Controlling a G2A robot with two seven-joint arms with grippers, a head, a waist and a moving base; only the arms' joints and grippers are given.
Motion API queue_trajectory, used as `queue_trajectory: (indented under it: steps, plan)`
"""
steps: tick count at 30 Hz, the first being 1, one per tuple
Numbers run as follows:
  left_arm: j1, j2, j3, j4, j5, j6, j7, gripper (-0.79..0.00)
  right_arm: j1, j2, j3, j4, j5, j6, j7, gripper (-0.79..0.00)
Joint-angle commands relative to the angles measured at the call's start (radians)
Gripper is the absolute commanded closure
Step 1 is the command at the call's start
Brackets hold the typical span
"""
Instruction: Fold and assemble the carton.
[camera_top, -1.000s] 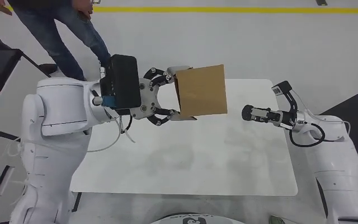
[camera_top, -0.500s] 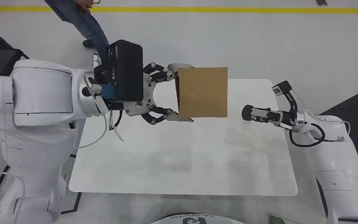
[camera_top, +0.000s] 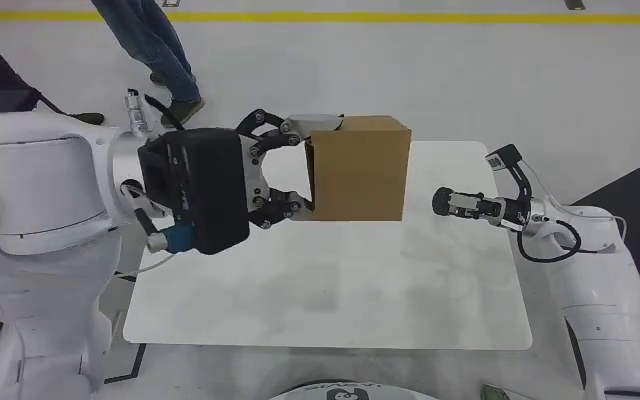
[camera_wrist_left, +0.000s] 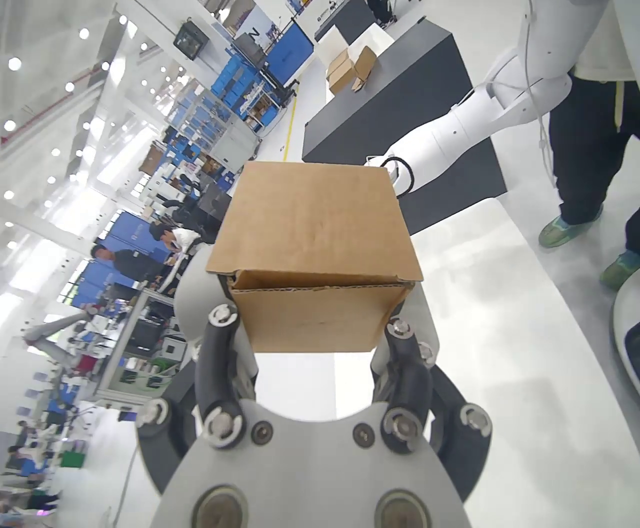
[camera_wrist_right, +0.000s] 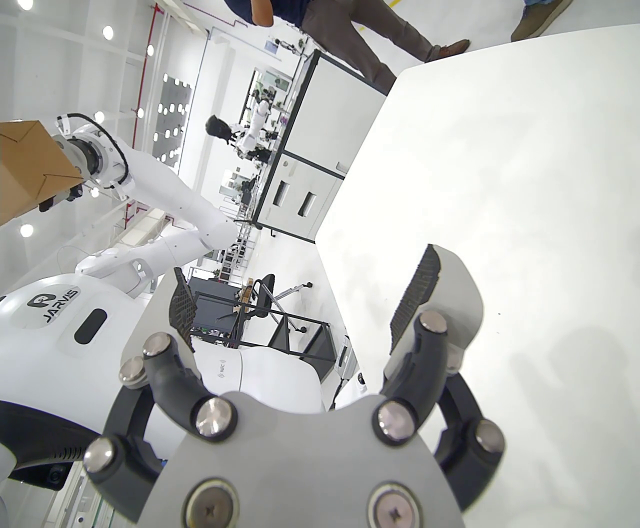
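A brown cardboard carton (camera_top: 358, 168) hangs above the far middle of the white table (camera_top: 330, 290), folded up into a box shape. My left gripper (camera_top: 305, 165) is shut on the carton's end that faces the arm, one finger on each side. In the left wrist view the carton (camera_wrist_left: 315, 250) sits between the fingers (camera_wrist_left: 220, 325), with a folded flap edge facing the camera. My right gripper (camera_top: 440, 201) stays over the table's right side, apart from the carton, open with nothing in it. The right wrist view has its ribbed pads (camera_wrist_right: 417, 295) spread wide and the carton (camera_wrist_right: 25, 170) far off.
The white table (camera_wrist_right: 500, 175) is bare below and in front of the carton. Beyond the table, a dark counter (camera_wrist_left: 400, 100) holds a few more cartons (camera_wrist_left: 350, 70).
My left wrist has rolled and drawn back a little, turning the carton so that its far face now shows above the front one. The right arm has kept still.
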Motion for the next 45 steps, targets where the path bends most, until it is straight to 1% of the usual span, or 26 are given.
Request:
queue_trajectory:
  steps: [1, 4, 5, 12, 13, 15, 17, 18, 20, 23, 24, 26, 28, 29, 30, 37, 40, 42, 45]
  plan:
    - [-0.004, 0.003, 0.009, -0.031, 0.122, 0.0, 0.07, 0.0, 0.0, 0.0, 0.0, 0.0, 0.0, 0.0, 0.0, -0.785]
    - [0.0, 0.01, 0.031, -0.047, 0.265, 0.0, 0.19, 0.0, 0.0, 0.0, 0.0, 0.0, 0.0, 0.0, 0.0, -0.785]
    - [0.009, 0.013, 0.04, -0.033, 0.293, 0.0, 0.23, 0.0, 0.0, 0.0, 0.0, 0.0, 0.0, 0.0, 0.0, -0.785]
    - [0.009, 0.013, 0.04, -0.033, 0.293, 0.0, 0.23, 0.0, 0.0, 0.0, 0.0, 0.0, 0.0, 0.0, 0.0, -0.785]
    - [0.01, 0.014, 0.046, -0.055, 0.311, 0.0, 0.229, 0.0, 0.0, 0.0, 0.0, 0.0, 0.0, 0.0, 0.0, -0.785]
    - [-0.003, 0.016, 0.039, -0.084, 0.369, 0.0, 0.267, 0.0, 0.0, 0.0, 0.0, 0.0, 0.0, 0.0, 0.0, -0.785]
    - [-0.05, 0.022, 0.067, -0.084, 0.486, 0.0, 0.316, 0.0, 0.0, 0.0, 0.0, 0.0, 0.0, 0.0, 0.0, -0.785]
    - [-0.062, 0.027, 0.081, -0.084, 0.551, 0.0, 0.34, 0.0, 0.0, 0.0, 0.0, 0.0, 0.0, 0.0, 0.0, -0.785]
    - [-0.093, 0.036, 0.113, -0.084, 0.684, 0.0, 0.425, 0.0, 0.0, 0.0, 0.0, 0.0, 0.0, 0.0, 0.0, -0.785]
    - [-0.116, 0.052, 0.153, -0.084, 0.895, 0.0, 0.568, 0.0, 0.0, 0.0, 0.0, 0.0, 0.0, 0.0, 0.0, -0.785]
    - [-0.114, 0.057, 0.165, -0.084, 0.964, 0.0, 0.614, 0.0, 0.0, 0.0, 0.0, 0.0, 0.0, 0.0, 0.0, -0.785]
    - [-0.11, 0.065, 0.164, -0.084, 1.095, 0.014, 0.714, 0.0, 0.0, 0.0, 0.0, 0.0, 0.0, 0.0, 0.0, -0.785]
    - [-0.091, 0.073, 0.164, -0.084, 1.209, 0.071, 0.819, 0.0, 0.0, 0.0, 0.0, 0.0, 0.0, 0.0, 0.0, -0.785]
    - [-0.071, 0.077, 0.164, -0.084, 1.257, 0.092, 0.86, 0.0, 0.0, 0.0, 0.0, 0.0, 0.0, 0.0, 0.0, -0.785]
    - [-0.062, 0.078, 0.163, -0.084, 1.266, 0.097, 0.868, 0.0, 0.0, 0.0, 0.0, 0.0, 0.0, 0.0, 0.0, -0.785]
    - [-0.061, 0.079, 0.162, -0.084, 1.284, 0.106, 0.861, 0.0, 0.0, 0.0, 0.0, 0.0, 0.0, 0.0, 0.0, -0.785]
    - [-0.053, 0.085, 0.17, -0.084, 1.395, 0.164, 0.886, 0.0, 0.0, 0.0, 0.0, 0.0, 0.0, 0.0, 0.0, -0.785]
    - [-0.061, 0.093, 0.179, -0.084, 1.51, 0.195, 0.939, 0.0, 0.0, 0.0, 0.0, 0.0, 0.0, 0.0, 0.0, -0.785]
    - [-0.049, 0.105, 0.182, -0.084, 1.653, 0.271, 1.017, 0.0, 0.0, 0.0, 0.0, 0.0, 0.0, 0.0, 0.0, -0.785]
